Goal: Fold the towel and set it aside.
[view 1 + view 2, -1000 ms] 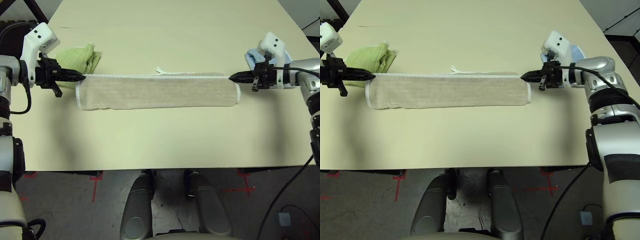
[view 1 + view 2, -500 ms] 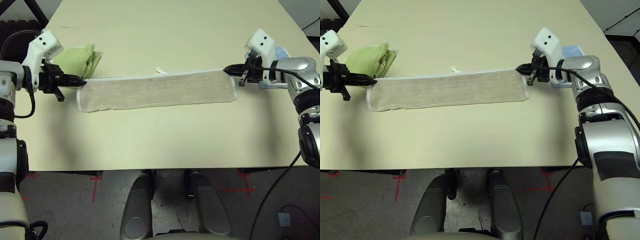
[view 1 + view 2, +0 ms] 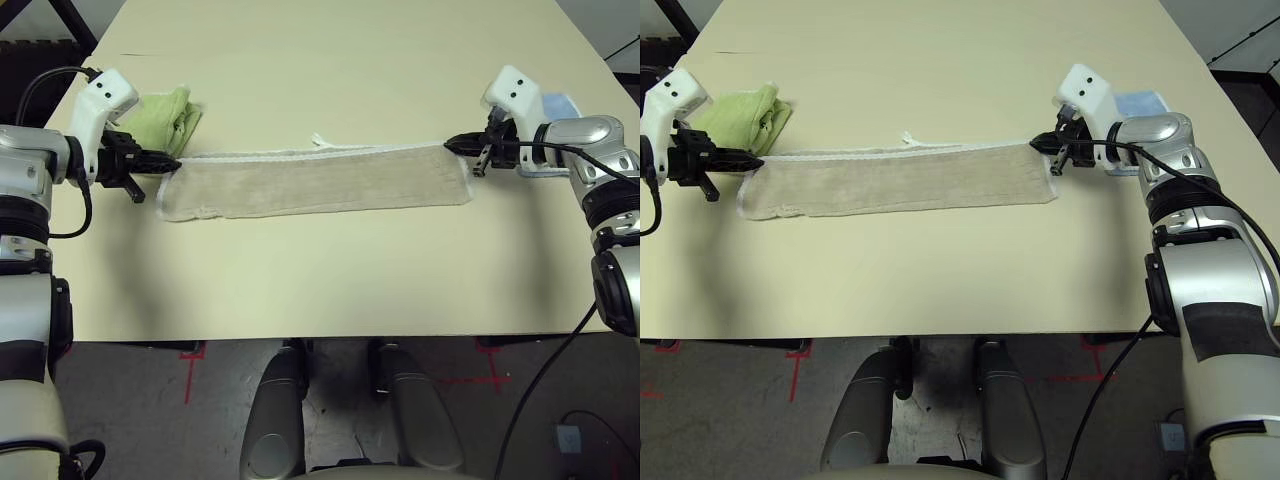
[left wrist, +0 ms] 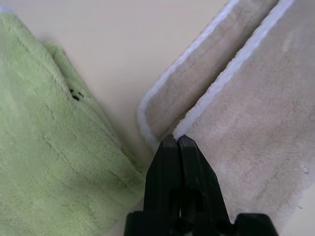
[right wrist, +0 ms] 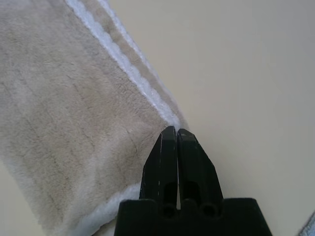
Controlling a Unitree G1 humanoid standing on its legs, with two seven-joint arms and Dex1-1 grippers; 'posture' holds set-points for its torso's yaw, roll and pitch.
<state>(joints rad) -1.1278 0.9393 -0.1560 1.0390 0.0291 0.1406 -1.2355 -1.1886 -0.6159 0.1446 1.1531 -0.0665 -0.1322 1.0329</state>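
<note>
The beige towel (image 3: 315, 182) lies as a long, narrow folded strip across the middle of the table, white edging along its far side and a small white tag (image 3: 320, 140) sticking out behind it. My left gripper (image 3: 176, 163) is shut on the towel's far left corner; in the left wrist view its tips (image 4: 176, 139) pinch the top layer's white edge. My right gripper (image 3: 447, 143) is shut on the far right corner, where its tips (image 5: 173, 131) meet the edging in the right wrist view. Both layers show at the left end.
A lime-green towel (image 3: 160, 115) sits bunched just behind my left gripper, close to the beige strip's end. A light blue towel (image 3: 1138, 102) lies behind my right wrist. The table's near edge (image 3: 320, 335) runs in front, with bare tabletop between it and the strip.
My right gripper has moved inward and slightly away from me with the towel's corner. The right end shifted left and farther back, so the strip now lies slightly shorter and angled.
</note>
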